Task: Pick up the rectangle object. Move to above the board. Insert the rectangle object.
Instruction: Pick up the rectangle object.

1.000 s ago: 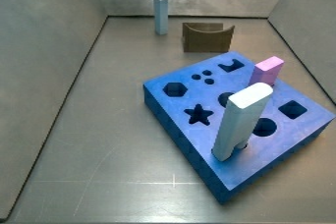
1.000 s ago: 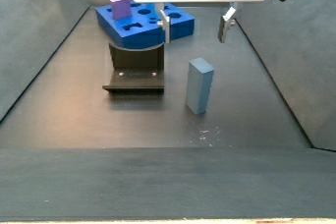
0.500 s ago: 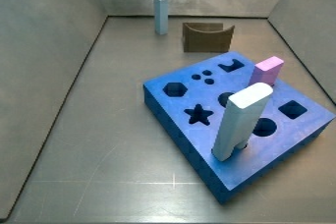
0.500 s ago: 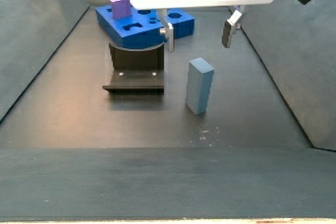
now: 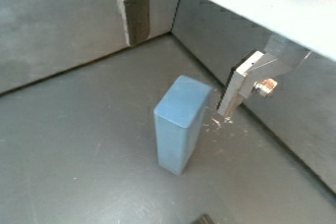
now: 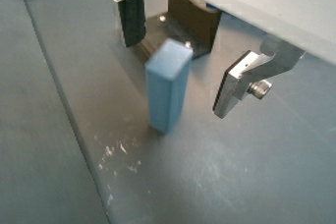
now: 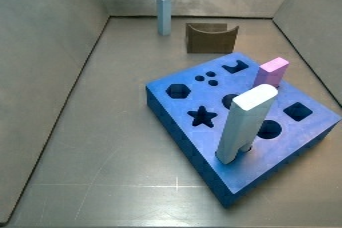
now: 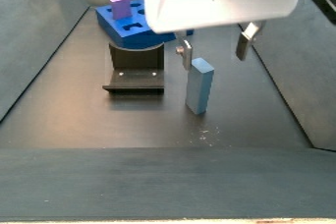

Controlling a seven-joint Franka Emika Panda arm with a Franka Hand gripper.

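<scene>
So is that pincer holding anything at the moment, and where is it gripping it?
Nothing is held. The open pincer hovers over the rectangle object, which stands upright on the floor; in both wrist views its fingers are clear of the bar.

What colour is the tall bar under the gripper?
Pale sky-blue rectangle object, clearest in a wrist view; gripper open above it.

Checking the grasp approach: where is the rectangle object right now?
The rectangle object stands upright on the floor beside the fixture, just below the open gripper in a side view, not yet held.
</scene>
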